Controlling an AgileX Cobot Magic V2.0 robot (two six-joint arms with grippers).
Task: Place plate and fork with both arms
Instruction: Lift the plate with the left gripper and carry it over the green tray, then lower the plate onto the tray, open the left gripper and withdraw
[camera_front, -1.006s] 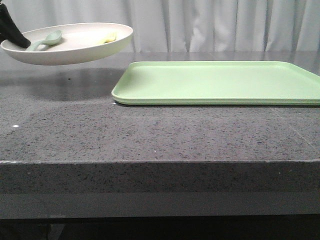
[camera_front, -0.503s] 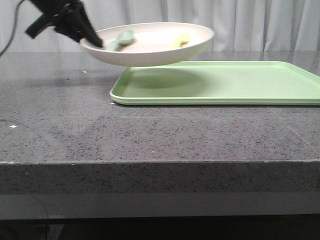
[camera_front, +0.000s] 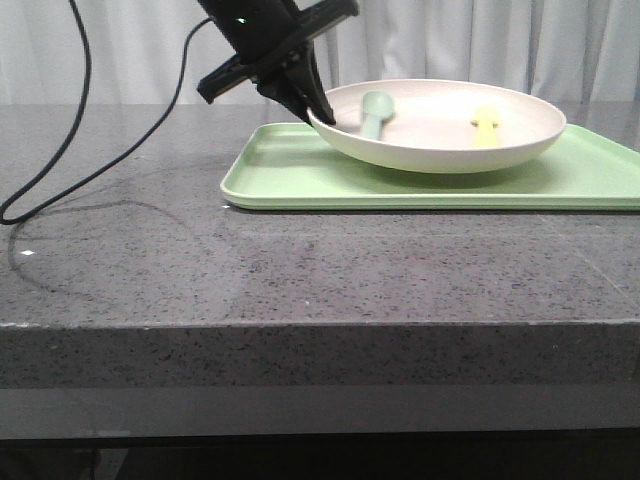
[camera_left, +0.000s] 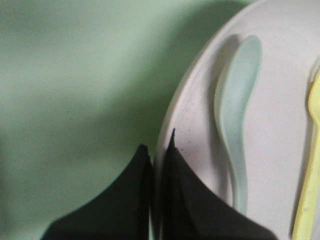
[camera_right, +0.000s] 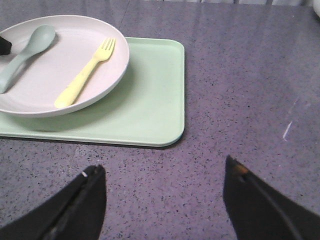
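Note:
The cream-white plate (camera_front: 440, 140) is low over the middle of the light green tray (camera_front: 280, 170); I cannot tell whether it rests on it. My left gripper (camera_front: 318, 112) is shut on the plate's left rim, one finger inside and one outside, as the left wrist view (camera_left: 157, 150) shows. The pale yellow fork (camera_front: 485, 125) lies in the plate on its right side, also seen in the right wrist view (camera_right: 85, 75). My right gripper (camera_right: 162, 175) is open and empty over bare table, beside the tray's right end; it is out of the front view.
A pale grey-green spoon (camera_front: 375, 110) lies in the plate beside the left gripper's fingertips. The left arm's black cable (camera_front: 90, 150) loops down onto the grey speckled table (camera_front: 300, 270) at the left. The tray's right end (camera_front: 600, 170) is bare.
My left gripper has carried the plate, with fork and spoon in it, to the right and down, from above the table's left side to low over the tray.

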